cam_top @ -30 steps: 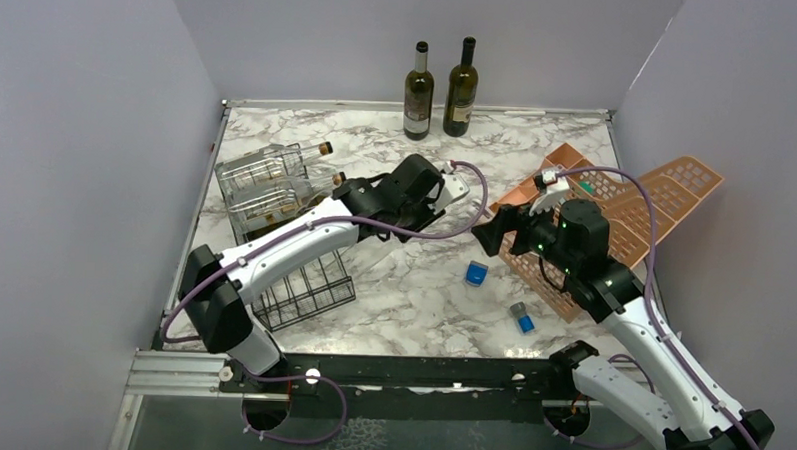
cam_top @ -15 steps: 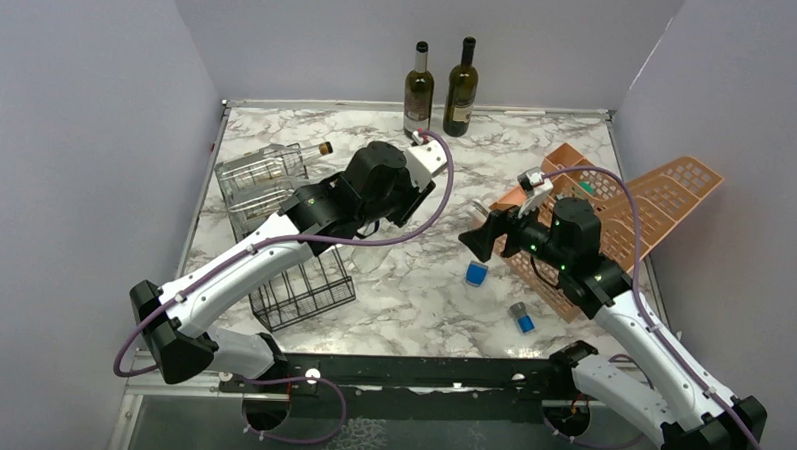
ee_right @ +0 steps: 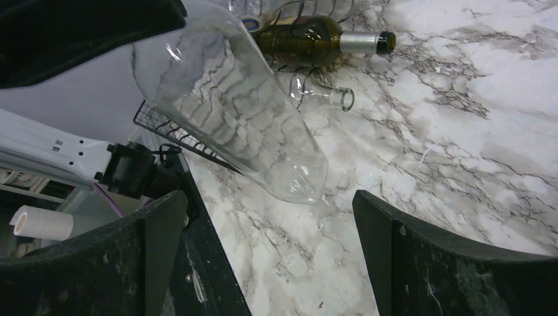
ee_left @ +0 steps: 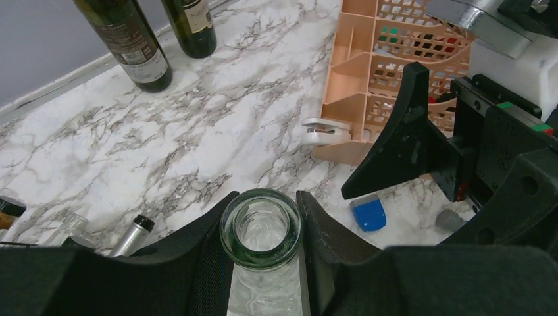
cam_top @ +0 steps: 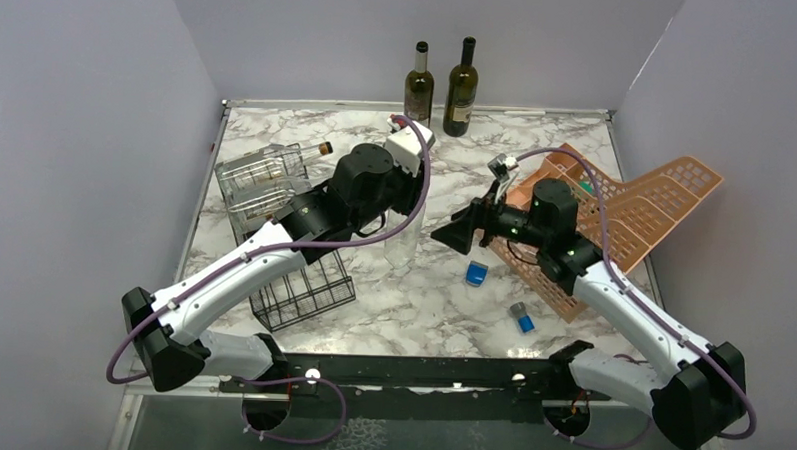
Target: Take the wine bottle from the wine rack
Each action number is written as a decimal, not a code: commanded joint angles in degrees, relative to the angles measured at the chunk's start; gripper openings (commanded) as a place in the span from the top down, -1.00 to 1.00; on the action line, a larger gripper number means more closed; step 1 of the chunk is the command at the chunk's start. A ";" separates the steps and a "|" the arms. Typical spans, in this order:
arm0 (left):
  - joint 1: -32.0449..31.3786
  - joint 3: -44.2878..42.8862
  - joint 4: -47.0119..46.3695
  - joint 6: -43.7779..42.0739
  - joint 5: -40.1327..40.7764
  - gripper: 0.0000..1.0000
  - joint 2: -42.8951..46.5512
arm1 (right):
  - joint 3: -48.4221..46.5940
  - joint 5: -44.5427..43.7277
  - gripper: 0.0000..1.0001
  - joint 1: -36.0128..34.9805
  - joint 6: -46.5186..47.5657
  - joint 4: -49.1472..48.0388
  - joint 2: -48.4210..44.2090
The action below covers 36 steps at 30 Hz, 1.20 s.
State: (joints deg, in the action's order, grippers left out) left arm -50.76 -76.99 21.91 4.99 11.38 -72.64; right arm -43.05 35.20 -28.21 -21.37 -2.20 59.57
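My left gripper (cam_top: 403,207) is shut on the neck of a clear glass wine bottle (cam_top: 402,243) and holds it upright over the marble, to the right of the black wire wine rack (cam_top: 307,292). In the left wrist view both fingers press the bottle's green-tinged rim (ee_left: 261,227). My right gripper (cam_top: 454,235) is open and empty, just right of the bottle. In the right wrist view the bottle (ee_right: 230,99) hangs ahead of the jaws, its base just above the table. Other bottles (cam_top: 277,163) still lie in the rack, among them a dark green one (ee_right: 309,39).
Two dark bottles (cam_top: 418,91) (cam_top: 461,87) stand at the back wall. An orange-pink mesh organizer (cam_top: 635,208) lies at the right. A blue block (cam_top: 476,275) and a grey-blue piece (cam_top: 520,317) lie on the marble table (cam_top: 422,296).
My left arm has drawn the clear bottle out of the rack, raised it and stood it upright. My right gripper has moved left toward it.
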 commanded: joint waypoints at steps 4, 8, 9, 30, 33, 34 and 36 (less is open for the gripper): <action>-0.33 -0.21 -6.84 2.75 2.05 0.94 -0.15 | -5.82 -3.72 -0.99 -5.53 -5.15 -7.62 4.72; -0.30 -0.22 -6.82 3.44 2.08 0.94 -0.65 | -8.60 -12.61 -0.99 -11.47 -2.87 -6.08 6.68; -0.35 -0.22 -6.83 3.55 2.01 0.94 -0.69 | -9.16 -15.09 -0.99 -12.69 -2.42 -5.44 7.04; -0.26 -0.20 -5.47 10.03 3.69 0.91 -0.48 | -9.71 -30.62 -0.76 -19.10 1.34 -11.81 13.45; -0.29 -0.22 -4.93 12.13 4.41 0.91 -0.56 | -7.61 -33.48 -0.79 -20.72 4.59 -15.70 13.10; -0.28 -0.25 -4.91 12.65 4.56 0.90 -0.47 | -6.99 -34.48 -0.79 -20.89 5.26 -16.83 12.85; -0.29 -0.21 -4.81 13.45 4.79 0.89 -0.33 | -5.47 -35.97 -0.79 -20.92 6.64 -19.47 12.37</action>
State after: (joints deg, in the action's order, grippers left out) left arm -50.13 -76.05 19.92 13.65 16.49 -73.60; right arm -50.57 4.99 -48.10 -19.18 -13.08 72.20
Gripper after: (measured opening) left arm 0.384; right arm 0.894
